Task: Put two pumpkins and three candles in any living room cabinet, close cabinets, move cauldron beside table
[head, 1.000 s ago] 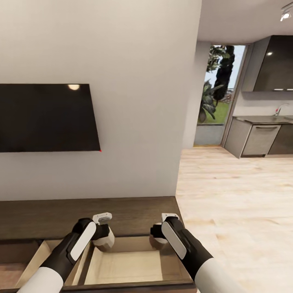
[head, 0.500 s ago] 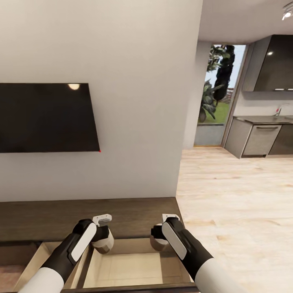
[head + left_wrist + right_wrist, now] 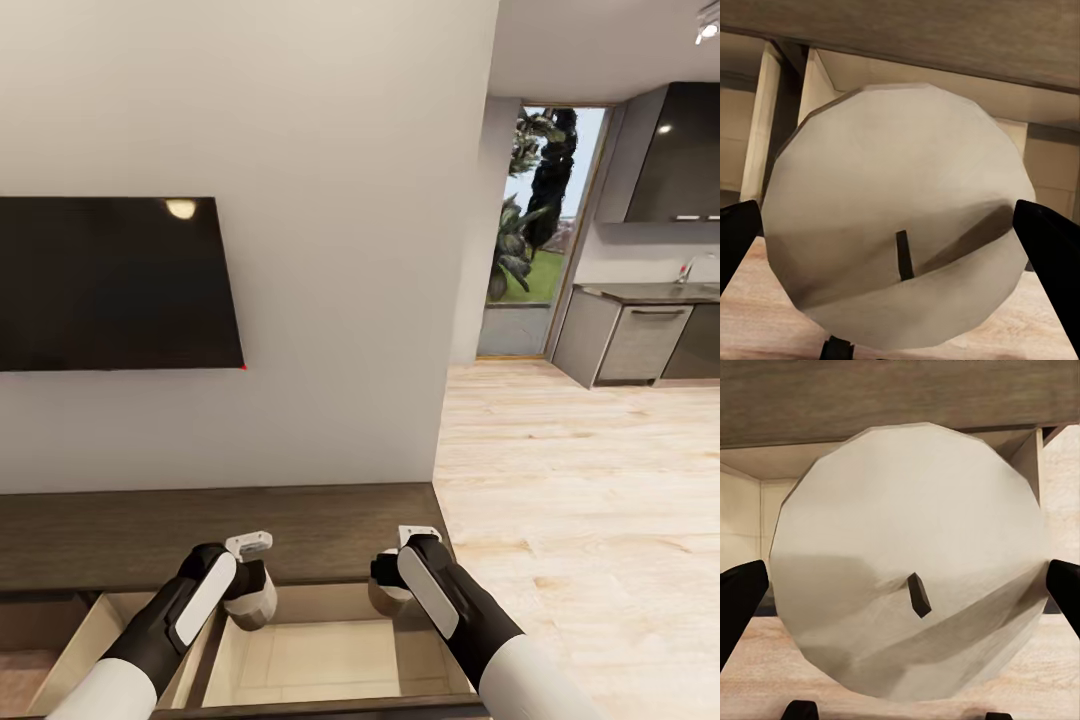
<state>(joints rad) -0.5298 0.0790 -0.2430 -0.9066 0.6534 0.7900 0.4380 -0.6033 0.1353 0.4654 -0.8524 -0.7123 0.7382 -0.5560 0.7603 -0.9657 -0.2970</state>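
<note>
My left gripper grasps one candle, my right gripper another candle, both above the cabinet's open drawer. Neither deposited; closing remains.

2 cream candles above open cabinet drawer, seemingly.

Left gripper clamps cream candle, wick visible; open cabinet drawers beyond.
</note>
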